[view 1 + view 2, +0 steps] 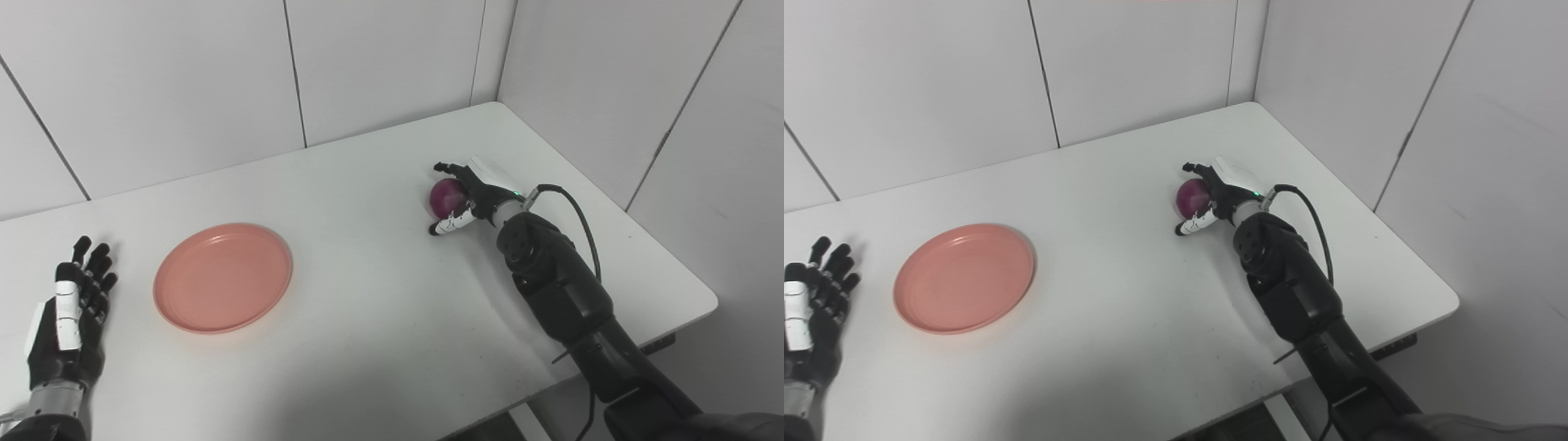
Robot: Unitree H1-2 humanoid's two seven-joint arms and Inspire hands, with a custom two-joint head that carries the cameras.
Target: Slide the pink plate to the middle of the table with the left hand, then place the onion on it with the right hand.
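Note:
The pink plate (pixel 222 277) lies flat on the white table (pixel 367 318), left of the middle. My left hand (pixel 70 312) rests on its side at the table's left edge, a little left of the plate and apart from it, open with its fingers spread. The purple onion (pixel 445 197) sits on the table at the right. My right hand (pixel 471 195) is against it from the right. The fingers (pixel 450 168) reach over the onion's far side and the thumb (pixel 450 224) stretches along its near side. Both still look extended rather than clenched.
White wall panels close off the table at the back and right, meeting in a corner (pixel 499 101). The table's right edge (pixel 713 300) lies close beyond my right forearm (pixel 557 288), and a black cable (pixel 582 220) loops over the wrist.

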